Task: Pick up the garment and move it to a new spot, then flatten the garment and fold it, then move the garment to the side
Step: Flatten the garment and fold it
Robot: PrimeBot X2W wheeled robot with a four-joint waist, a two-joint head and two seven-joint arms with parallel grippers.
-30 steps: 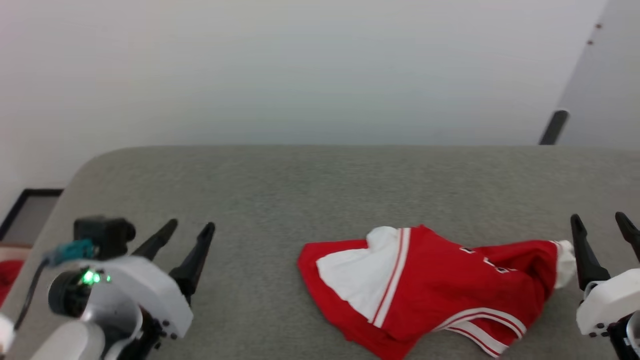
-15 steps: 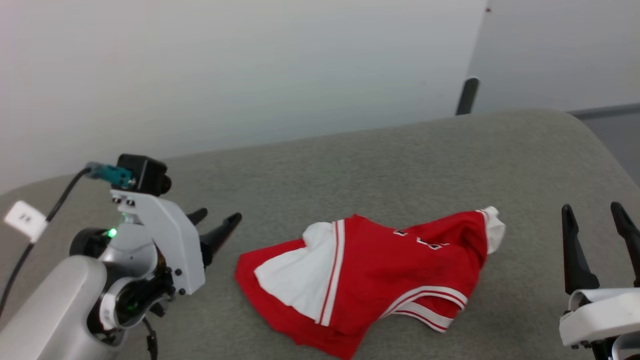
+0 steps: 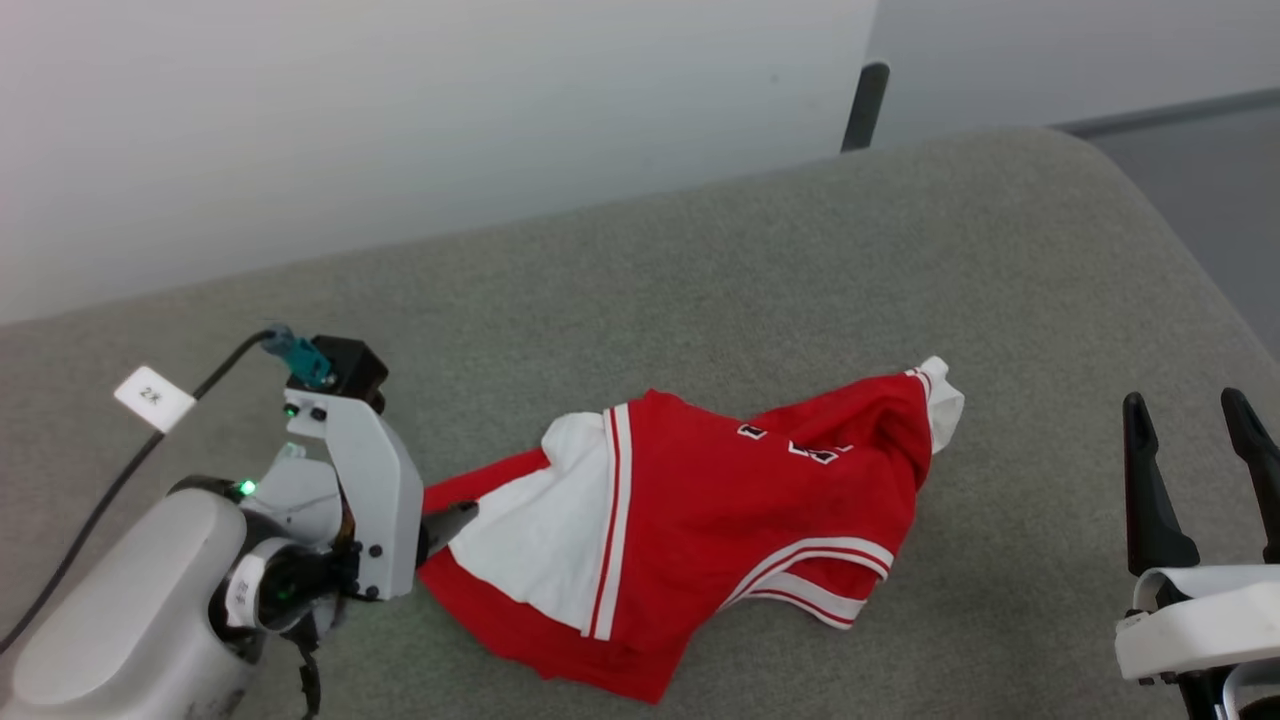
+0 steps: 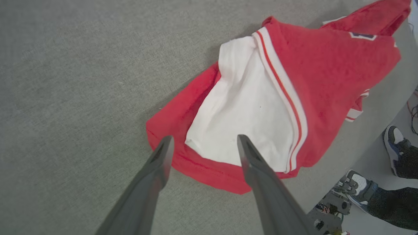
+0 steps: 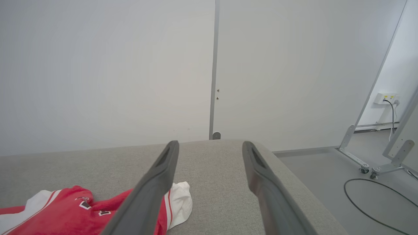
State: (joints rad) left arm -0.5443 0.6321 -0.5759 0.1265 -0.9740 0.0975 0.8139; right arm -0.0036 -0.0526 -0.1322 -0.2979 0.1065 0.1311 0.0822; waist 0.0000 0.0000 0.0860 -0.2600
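Grey padded table [image 3: 700, 260] lies bare beyond and right of the crumpled garment [image 3: 720, 510], which sits near the front edge. Its long axis slants from the left gripper [image 4: 204, 138] — jaws wide over the red hem — toward the far-right corner. Well apart, the right gripper [image 3: 1185, 405] hovers, jaws wide.

1. Head view, 8 o'clock: the white wrist housing [image 3: 375, 500] hides the fingers of the left gripper [image 3: 452, 522], all but one dark tip.
2. At 4 o'clock, the frame's corner cuts off the base of the right gripper [image 3: 1183, 400].
3. The lettering [image 3: 790, 445] on the garment [image 3: 720, 510] is creased and unreadable.
4. Left wrist view, 4 o'clock: a person's shoes [image 4: 395, 140], legs cut off by the edge.
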